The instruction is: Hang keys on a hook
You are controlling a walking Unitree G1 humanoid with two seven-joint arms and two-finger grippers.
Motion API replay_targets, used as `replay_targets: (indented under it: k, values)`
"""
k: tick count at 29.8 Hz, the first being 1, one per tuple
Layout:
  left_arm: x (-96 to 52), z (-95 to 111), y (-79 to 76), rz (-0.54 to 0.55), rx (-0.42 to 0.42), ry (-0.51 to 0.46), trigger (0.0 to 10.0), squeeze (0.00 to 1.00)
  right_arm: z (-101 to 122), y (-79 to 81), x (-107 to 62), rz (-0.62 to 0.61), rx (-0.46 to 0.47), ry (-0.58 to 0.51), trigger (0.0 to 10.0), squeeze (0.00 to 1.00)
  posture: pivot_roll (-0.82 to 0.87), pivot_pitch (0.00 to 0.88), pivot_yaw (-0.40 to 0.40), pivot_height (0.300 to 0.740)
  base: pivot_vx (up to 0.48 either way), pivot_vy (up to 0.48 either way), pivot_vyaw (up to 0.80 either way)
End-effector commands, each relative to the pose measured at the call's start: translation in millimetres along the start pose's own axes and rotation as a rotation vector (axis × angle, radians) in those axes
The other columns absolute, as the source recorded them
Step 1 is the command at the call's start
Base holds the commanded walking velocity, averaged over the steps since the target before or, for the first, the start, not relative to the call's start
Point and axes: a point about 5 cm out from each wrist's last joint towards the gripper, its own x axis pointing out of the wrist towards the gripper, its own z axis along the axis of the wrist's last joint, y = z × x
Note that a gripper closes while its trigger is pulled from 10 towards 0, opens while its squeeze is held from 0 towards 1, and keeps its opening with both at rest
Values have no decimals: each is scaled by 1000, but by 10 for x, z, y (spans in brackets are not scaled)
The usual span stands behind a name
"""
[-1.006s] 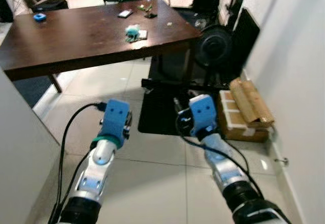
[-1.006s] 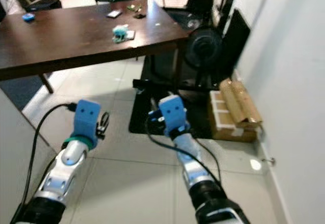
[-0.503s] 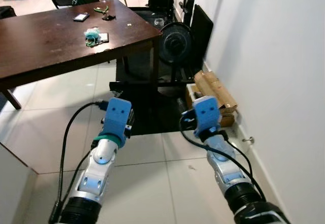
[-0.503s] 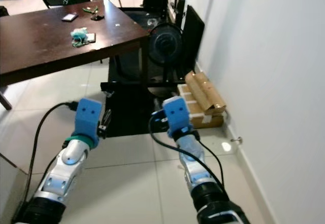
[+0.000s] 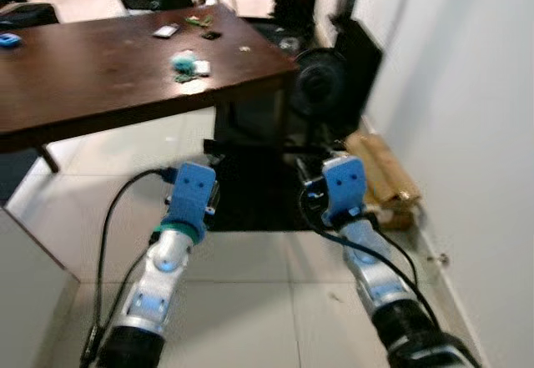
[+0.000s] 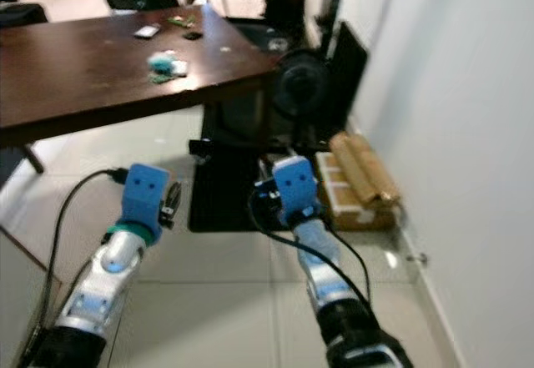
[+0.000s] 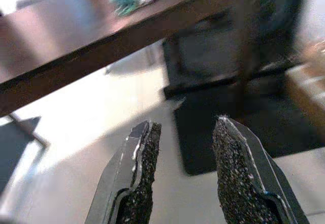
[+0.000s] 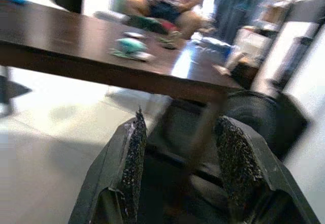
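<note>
The white wall [image 5: 467, 109] runs along the right side of the scene, and the pale tiled floor [image 5: 250, 293] spreads out from its foot. Out from the wall stands the dark wooden worktop [image 5: 108, 68], its near corner reaching toward the wall. On the worktop, toward that corner, lies a small teal bundle [image 5: 183, 63] beside a white card; whether this is the keys cannot be told from the blurred frames. Further back on the worktop, away from the wall, are a small flat phone-like item [image 5: 165, 31] and a blue object [image 5: 8, 41] at the far left end. A seated person [image 8: 170, 3] is beyond the worktop's far edge. Between the worktop corner and the wall stands a black round fan [image 5: 321, 84], with a dark mat [image 5: 250, 193] on the floor beneath it. Close against the wall's foot sits a cardboard box with brown rolls [image 5: 382, 176] on top, and a small metal doorstop [image 5: 434, 259] sticks up from the floor nearer the camera along the same wall. Both silver arms reach forward over the tiles, each with a blue wrist block. The left pincer [image 7: 183, 168] is released, its two black fingers apart with nothing between them, pointed toward the worktop's edge. The right pincer [image 8: 180, 168] is likewise released and grasping nothing, aimed at the worktop corner and the fan beside the wall.
</note>
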Motion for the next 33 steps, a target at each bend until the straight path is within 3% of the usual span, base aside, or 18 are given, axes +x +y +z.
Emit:
replay_targets:
  k: [1,33]
  values:
    - [-4,-5,-53,-15,10,7,10000,0,-43,-76,-40,-15,-11,19,10000,0,-70,13,82,740,465,0,0]
    - [-7,-7,-46,-13,17,9,10000,0,-30,-66,-38,-15,-10,17,10000,0,-66,15,86,740,463,0,0]
